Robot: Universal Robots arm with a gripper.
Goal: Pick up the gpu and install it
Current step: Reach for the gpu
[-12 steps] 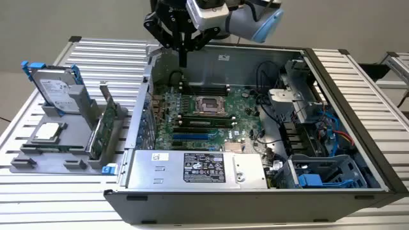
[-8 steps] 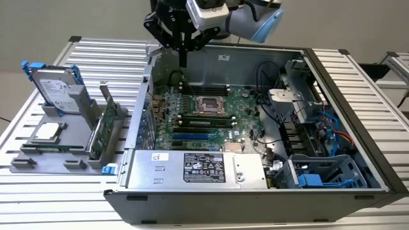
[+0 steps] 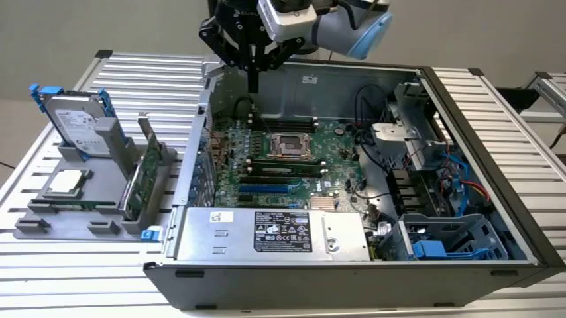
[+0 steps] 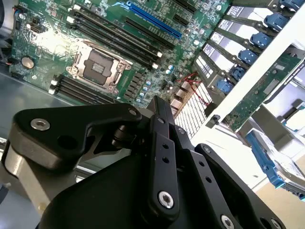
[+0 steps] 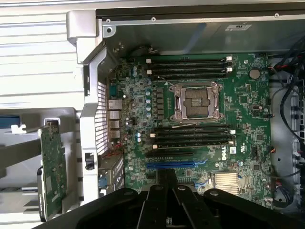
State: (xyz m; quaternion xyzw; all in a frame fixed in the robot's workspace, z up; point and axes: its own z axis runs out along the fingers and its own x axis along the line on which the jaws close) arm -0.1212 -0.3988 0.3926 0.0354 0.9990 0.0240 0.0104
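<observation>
- The gripper point(image 3: 254, 85) is held above the open computer case point(image 3: 354, 281), over the far edge of the motherboard point(image 3: 292, 156). Its fingers are pressed together and nothing is pinched between them.
- The gpu point(image 3: 142, 173) is stood on edge in a grey holder point(image 3: 53, 215) outside the case, on the exterior view's left. It is well apart from the gripper and untouched.
- A white label point(image 3: 283, 232) is carried on the silver power supply point(image 3: 199, 242), along the case edge nearest the exterior camera; its print is too small to be made out.
- A hard drive point(image 3: 75, 122) with blue rails is propped upright in the same holder, beyond the gpu. A label is borne on its face — again not legible.
- In the first wrist view, a blue slot point(image 5: 174, 164) is seen just beyond the fingertips point(image 5: 167, 174).
- Everything is set on a table point(image 3: 71, 271) of ribbed metal slats, with a plain pale wall point(image 3: 89, 26) behind.
</observation>
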